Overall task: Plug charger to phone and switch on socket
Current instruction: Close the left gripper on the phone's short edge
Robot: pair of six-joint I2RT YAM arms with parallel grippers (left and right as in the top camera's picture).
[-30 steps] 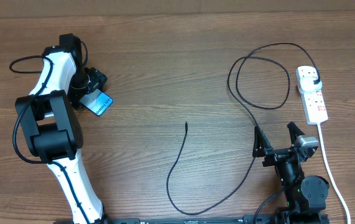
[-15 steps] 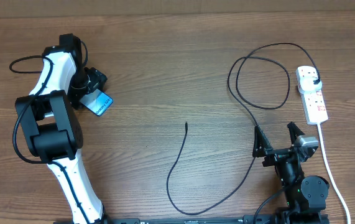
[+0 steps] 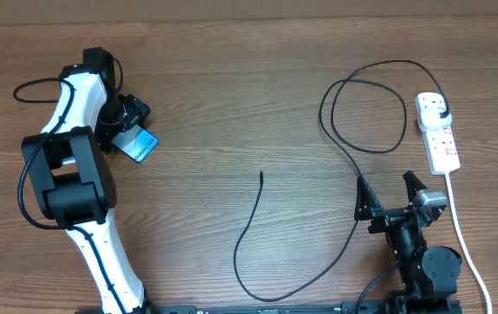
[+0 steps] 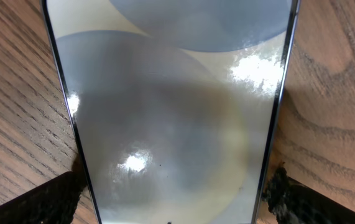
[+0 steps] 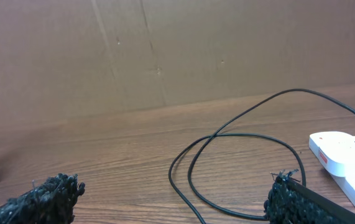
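The phone [image 4: 177, 93] lies flat, long axis running between the left gripper's [image 4: 176, 190] spread jaws; the right gripper's [image 3: 384, 181] jaws gape empty.

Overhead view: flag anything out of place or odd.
Nothing is spilled or damaged. The charger is plugged into the socket, but its connector tip lies loose mid-table, far from the phone, which sits askew.

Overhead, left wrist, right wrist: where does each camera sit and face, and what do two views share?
Overhead: above the table, looking down; left arm and right arm show.
Left wrist: close above the phone, facing its screen; left fingertips show.
Right wrist: low, facing across the table; right fingertips show.
Shared: cable and power strip, in overhead and right wrist.
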